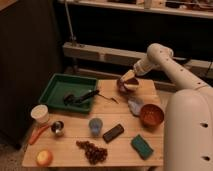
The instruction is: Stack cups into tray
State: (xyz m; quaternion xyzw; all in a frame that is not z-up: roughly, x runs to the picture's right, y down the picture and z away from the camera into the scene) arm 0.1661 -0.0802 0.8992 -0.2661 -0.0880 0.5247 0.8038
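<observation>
Three cups: white cup [40,113], steel cup [57,128], light blue cup [95,126]; stood on table [70,142], outside tray.
Tray [48,91]: sat back left, held dark utensils [80,96].
Gripper [127,82]: hovered right of tray; grip could not be told.

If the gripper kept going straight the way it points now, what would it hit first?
The gripper hangs over the far side of the table, pointing down and left. A dark rounded object sits right at its tip and would probably be met first; whether they touch is unclear.
</observation>
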